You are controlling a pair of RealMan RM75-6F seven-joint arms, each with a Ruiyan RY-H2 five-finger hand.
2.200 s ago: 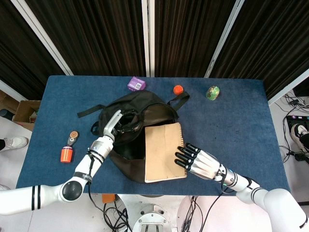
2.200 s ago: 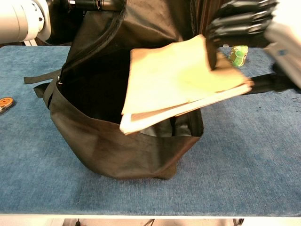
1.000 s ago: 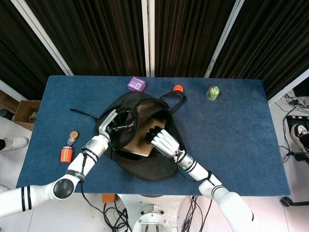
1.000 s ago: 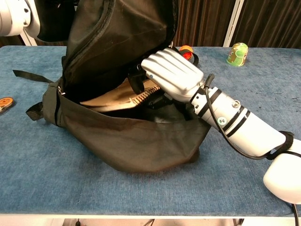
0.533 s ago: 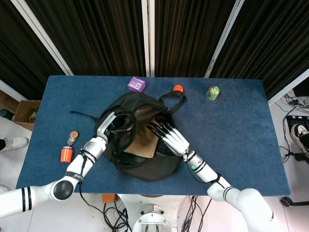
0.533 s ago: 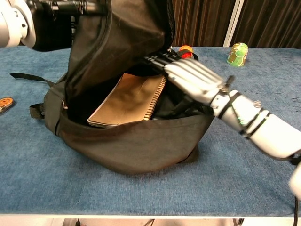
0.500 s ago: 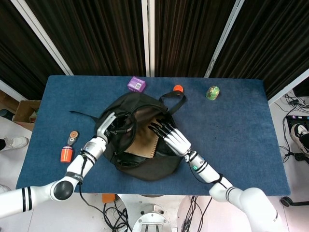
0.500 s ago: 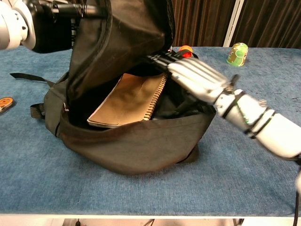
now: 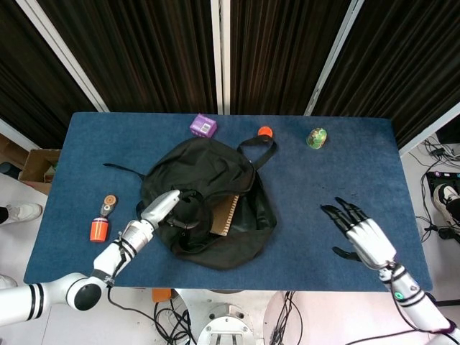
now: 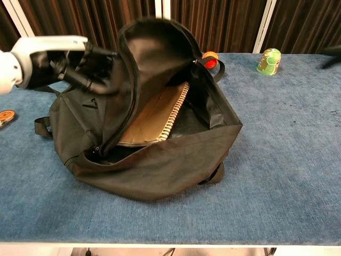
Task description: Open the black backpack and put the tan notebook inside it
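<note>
Dark curtains with pale vertical posts hang behind a table (image 9: 345, 165) covered in blue cloth. At its left edge lies an orange-and-black tool (image 9: 100, 221), well apart from everything else.

Next comes the left hand (image 9: 164, 207), at the left side of the black backpack (image 9: 208, 208). In the chest view it grips a fold of the bag's upper flap and holds the mouth partly propped open.

The backpack sits left of the table's centre, its opening facing the robot. Inside it lies the tan notebook (image 10: 154, 114), largely tucked under the flap, with its spiral-bound edge showing in the mouth. Its long axis runs from the near-left toward the far-right of the bag, and the spiral edge faces the robot's right side. It rests on a slant against the bag's inner back panel, not flat on the bottom.

Behind the bag are a purple box (image 9: 203, 126) and an orange cap (image 9: 265, 132), the cap just beside the bag's carry strap. Further right stands a small green container (image 9: 315, 137).

Far right, the right hand (image 9: 363, 237) hovers over bare cloth near the front edge, well apart from the bag, fingers spread and holding nothing.

As I judge it, the task is essentially done: the bag is open and the notebook is in. What may be left is for the left hand to let go of the flap.
</note>
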